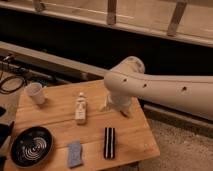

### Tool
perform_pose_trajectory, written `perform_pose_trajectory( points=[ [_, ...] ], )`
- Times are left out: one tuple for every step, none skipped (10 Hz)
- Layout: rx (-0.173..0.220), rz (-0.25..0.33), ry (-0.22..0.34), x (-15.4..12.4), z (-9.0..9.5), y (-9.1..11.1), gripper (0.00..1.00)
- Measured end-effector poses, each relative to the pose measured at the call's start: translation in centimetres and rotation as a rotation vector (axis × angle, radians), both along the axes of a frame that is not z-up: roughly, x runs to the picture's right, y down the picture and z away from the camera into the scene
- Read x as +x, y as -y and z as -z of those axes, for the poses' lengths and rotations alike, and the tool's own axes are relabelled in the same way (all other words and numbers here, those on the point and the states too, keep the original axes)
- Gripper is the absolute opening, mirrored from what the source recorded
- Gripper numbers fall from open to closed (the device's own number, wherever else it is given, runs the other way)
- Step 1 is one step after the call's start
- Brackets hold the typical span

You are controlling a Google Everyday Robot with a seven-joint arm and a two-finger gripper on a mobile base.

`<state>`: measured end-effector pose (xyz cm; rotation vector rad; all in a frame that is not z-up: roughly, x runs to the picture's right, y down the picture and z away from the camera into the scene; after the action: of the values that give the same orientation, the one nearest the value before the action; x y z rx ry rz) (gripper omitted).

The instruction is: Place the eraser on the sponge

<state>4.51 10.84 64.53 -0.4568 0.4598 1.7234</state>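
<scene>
The eraser [109, 142], a black block with white stripes, lies flat near the front edge of the wooden table [60, 127]. To its left, a short gap away, lies the blue-grey sponge [75, 153]. My white arm reaches in from the right. Its gripper [118, 106] hangs high over the table's back right part, well behind the eraser and mostly hidden under the arm. Nothing shows in it.
A white tube-like bottle [80, 107] lies in the table's middle. A white cup [35, 93] stands at the back left and a black round bowl [31, 146] at the front left. A small red pen-like thing [123, 114] lies by the gripper. Cables [12, 82] lie left.
</scene>
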Motion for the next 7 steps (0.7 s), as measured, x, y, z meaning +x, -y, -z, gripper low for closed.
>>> perform_pose_trajectory(
  points=[
    [-0.030,-0.025,0.011,0.6,-1.4,-0.9,0.80],
    [-0.059,-0.034,0.024,0.5,-2.4,-1.8,0.80],
    [-0.102,-0.043,0.045,0.0,-4.0,-3.4,0.80],
    [-0.151,-0.059,0.066,-0.3,-5.5,-5.1,0.80],
    [-0.195,-0.072,0.087,-0.5,-6.5,-6.5,0.80],
    [-0.230,-0.076,0.113,-1.3,-7.0,-7.6,0.80],
    [-0.274,-0.066,0.142,-2.3,-7.1,-8.8,0.80]
  ],
)
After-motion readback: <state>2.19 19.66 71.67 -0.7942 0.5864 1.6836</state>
